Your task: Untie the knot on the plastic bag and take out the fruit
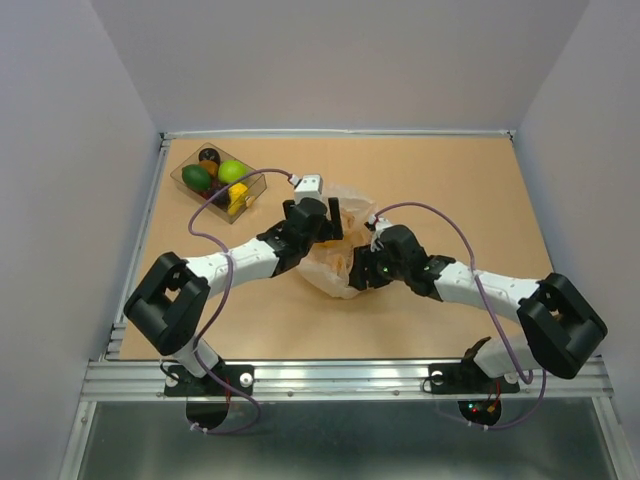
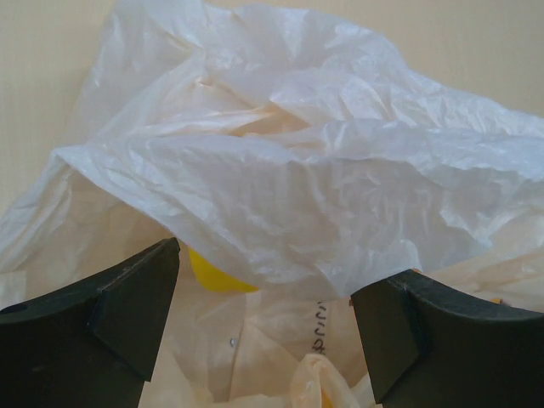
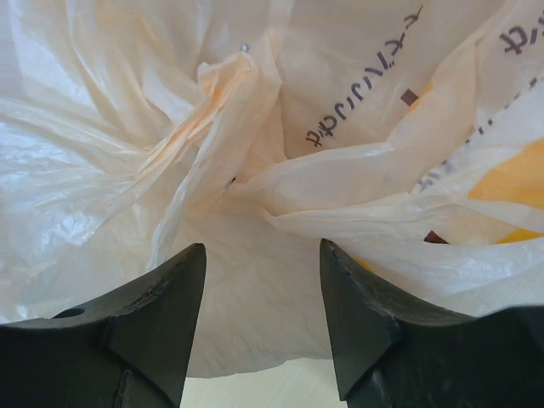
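Plastic bag (image 1: 338,268) at table centre, between left gripper (image 2: 268,285) and right gripper (image 3: 262,248), both spread wide, holding nothing. Yellow fruit (image 2: 214,277) lies inside. Risk: fingers pinching thin film alone, tearing it or dragging it.

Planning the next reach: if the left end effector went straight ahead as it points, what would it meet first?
Most likely the overhanging fold of the thin, crinkly white plastic bag; a yellow fruit peeks from under it, depth unclear.
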`<state>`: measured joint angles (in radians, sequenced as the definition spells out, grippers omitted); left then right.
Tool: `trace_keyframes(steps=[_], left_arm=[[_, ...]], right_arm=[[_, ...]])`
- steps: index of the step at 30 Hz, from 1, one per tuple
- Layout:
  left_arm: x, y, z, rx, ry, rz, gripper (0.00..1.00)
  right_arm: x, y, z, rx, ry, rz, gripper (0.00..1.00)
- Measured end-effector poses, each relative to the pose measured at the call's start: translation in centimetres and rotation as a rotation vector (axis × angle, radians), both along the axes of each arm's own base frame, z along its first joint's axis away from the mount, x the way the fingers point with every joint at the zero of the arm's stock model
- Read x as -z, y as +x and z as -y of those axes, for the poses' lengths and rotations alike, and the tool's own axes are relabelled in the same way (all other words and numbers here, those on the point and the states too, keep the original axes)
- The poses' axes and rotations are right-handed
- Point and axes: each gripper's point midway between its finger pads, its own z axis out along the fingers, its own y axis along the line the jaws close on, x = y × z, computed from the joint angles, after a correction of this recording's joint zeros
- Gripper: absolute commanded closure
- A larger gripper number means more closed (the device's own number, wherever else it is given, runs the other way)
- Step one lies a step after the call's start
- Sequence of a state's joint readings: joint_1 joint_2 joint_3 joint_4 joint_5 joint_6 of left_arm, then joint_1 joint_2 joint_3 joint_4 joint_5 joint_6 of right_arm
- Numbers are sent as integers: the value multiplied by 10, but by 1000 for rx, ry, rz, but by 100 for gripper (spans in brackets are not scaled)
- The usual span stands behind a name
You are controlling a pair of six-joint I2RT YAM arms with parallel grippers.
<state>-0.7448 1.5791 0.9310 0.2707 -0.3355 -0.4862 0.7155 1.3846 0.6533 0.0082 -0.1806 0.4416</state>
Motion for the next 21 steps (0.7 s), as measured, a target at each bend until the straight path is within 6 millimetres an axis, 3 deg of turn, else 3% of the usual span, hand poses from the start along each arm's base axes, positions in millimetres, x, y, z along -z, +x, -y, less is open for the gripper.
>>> trace_keyframes(steps=[5,11,15,18,21], left_arm=[[5,-16,-2,47,63,-17,11],[20,-16,-6,87,158,-18,8],[25,-16,-7,118,202,-8,8],[25,-16,-7,131,209,10,8],[26,-16,-7,140,214,17,8]], right_arm=[[-9,3,-2,3,15,23,38],[-9,3,-1,1,12,25,38],[-16,3,3,5,1,40,31],[-42,13,5,12,-24,98,22],[-91,35,3,29,-27,219,17]])
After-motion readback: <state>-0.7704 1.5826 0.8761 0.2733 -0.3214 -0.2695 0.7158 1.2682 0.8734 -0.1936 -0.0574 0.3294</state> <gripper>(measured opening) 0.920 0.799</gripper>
